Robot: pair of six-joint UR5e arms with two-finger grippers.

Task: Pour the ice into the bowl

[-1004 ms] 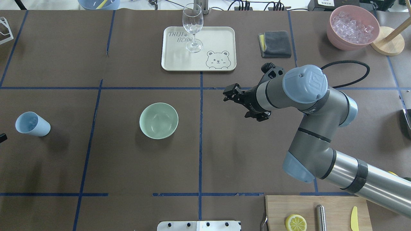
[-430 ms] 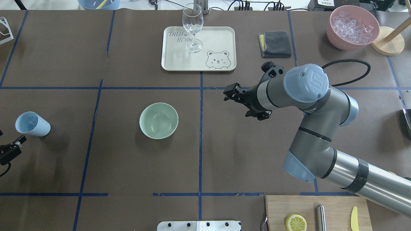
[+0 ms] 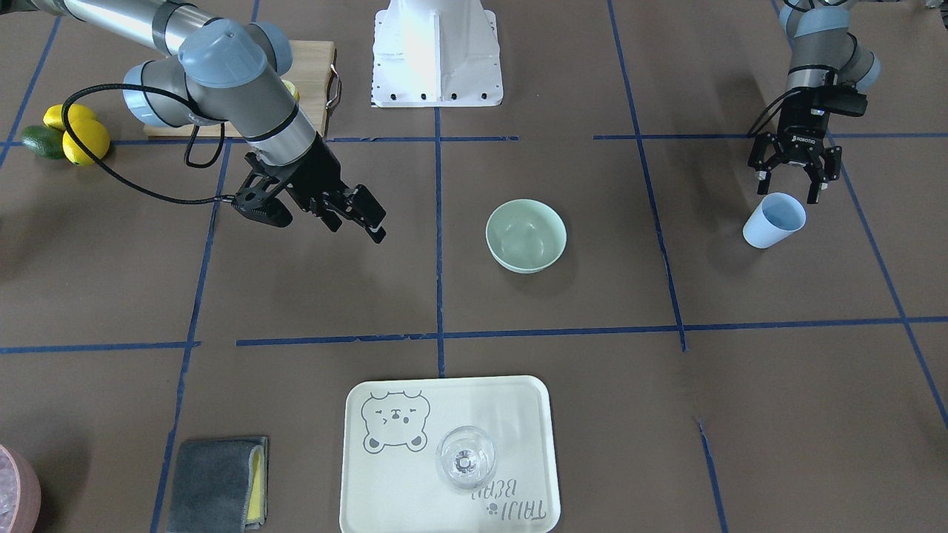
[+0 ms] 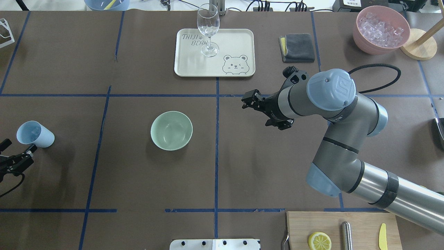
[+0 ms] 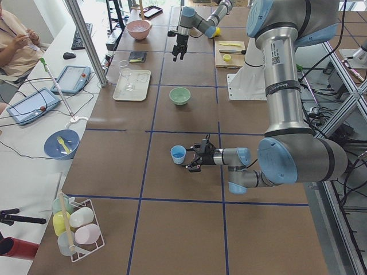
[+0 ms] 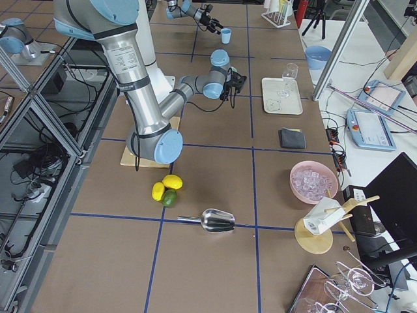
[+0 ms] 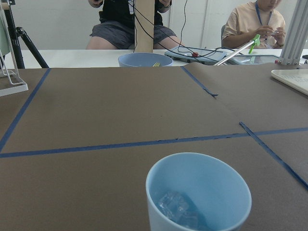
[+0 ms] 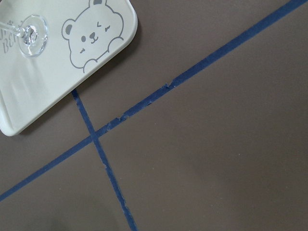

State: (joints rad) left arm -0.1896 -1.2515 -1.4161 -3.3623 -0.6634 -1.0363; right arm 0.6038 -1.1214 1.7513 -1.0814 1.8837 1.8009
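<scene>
**Left claw (image 3: 787, 194): spread open, empty, poised just short of the light blue cup (image 3: 770, 226).**

Ice (image 7: 175, 207) lies in the cup's bottom, directly ahead of my left claw. The bowl (image 3: 526, 235) stands well apart, between my two claws. Risk: a finger clipping the rim could topple the cup and scatter cubes, and a loose pinch could let it slip mid-tilt. Room: nothing stands between cup and bowl, and the surface's far edge is well ahead. My right claw (image 3: 372, 222), open and empty, hangs beyond the bowl.
</scene>
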